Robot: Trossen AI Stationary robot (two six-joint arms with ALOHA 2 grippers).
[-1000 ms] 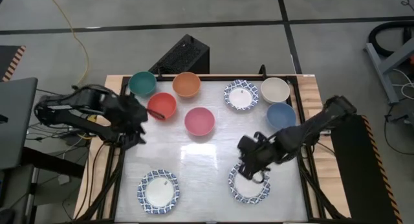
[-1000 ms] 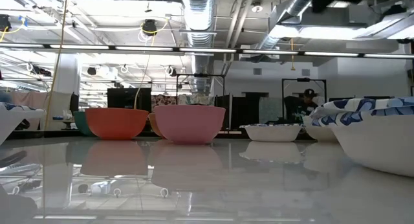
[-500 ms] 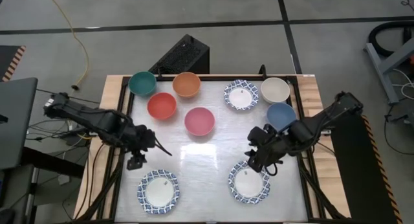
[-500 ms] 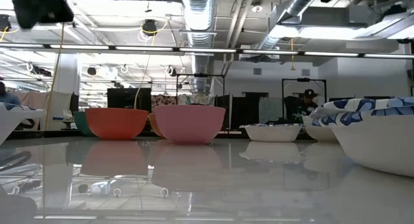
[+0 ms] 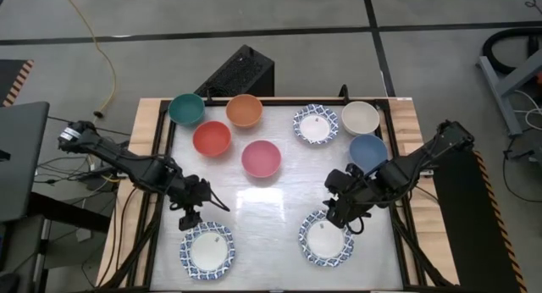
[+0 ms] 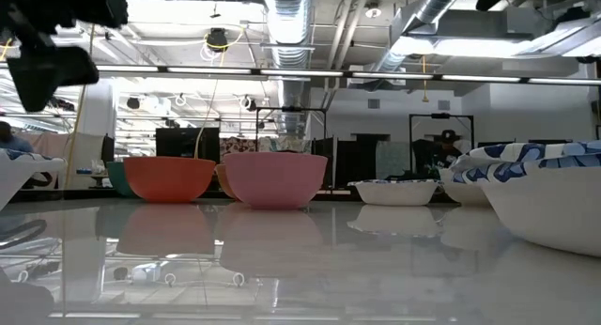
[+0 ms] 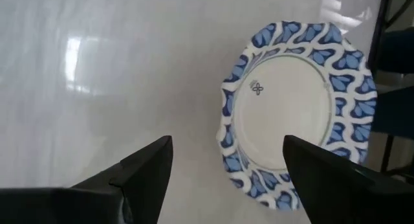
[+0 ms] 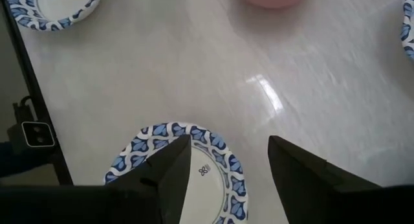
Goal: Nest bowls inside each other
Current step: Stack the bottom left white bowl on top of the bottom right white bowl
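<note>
Wrist views show empty jaws; low view perhaps not.

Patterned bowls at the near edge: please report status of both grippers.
Left gripper open above left blue-and-white patterned bowl. Right gripper open over right blue-and-white patterned bowl. Neither bowl held. Nothing in the way.

You have two bowls (image 5: 207, 250) (image 5: 327, 240) at the worktop's (image 5: 271, 200) near edge, left and right; seven more bowls (image 5: 261, 157) sit along the far side; the left tool (image 5: 190, 217) hovers above the near-left bowl, the right tool (image 5: 339, 215) above the near-right one.
</note>
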